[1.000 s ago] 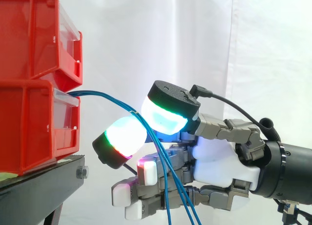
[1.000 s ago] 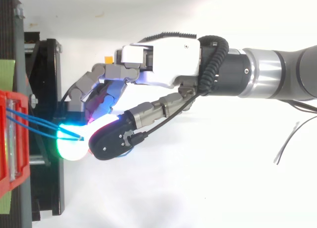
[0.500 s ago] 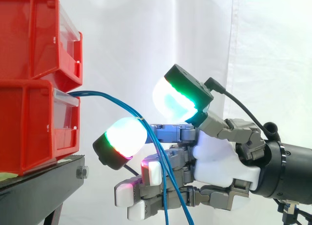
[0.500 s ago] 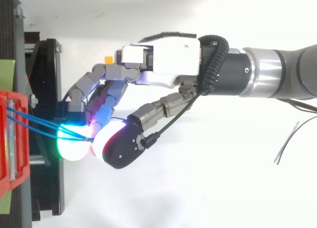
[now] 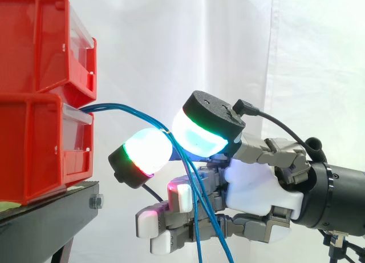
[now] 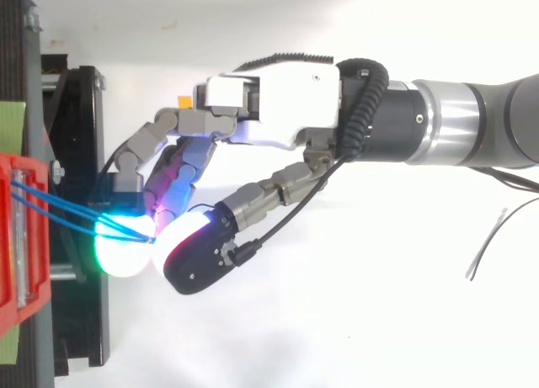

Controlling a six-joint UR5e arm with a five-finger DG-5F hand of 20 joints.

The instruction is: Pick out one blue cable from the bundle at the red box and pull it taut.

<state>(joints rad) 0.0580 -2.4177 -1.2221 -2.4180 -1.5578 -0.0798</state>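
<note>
The hand reaches in from the right. Its thumb pad, lifted clear half a second ago, is back down against the green-glowing fingertip, pinching the blue cables between them. The cables arc from the lower red bin on the left to that pinch, then hang slack past the other curled fingers.

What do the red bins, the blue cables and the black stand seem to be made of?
The red bins: likely moulded plastic, smooth, slightly glossy, with ribs. The blue cables: thin, probably plastic-sheathed wire; they bend in smooth curves. The black stand: probably painted metal, matte, with a bolt at its edge.
</note>
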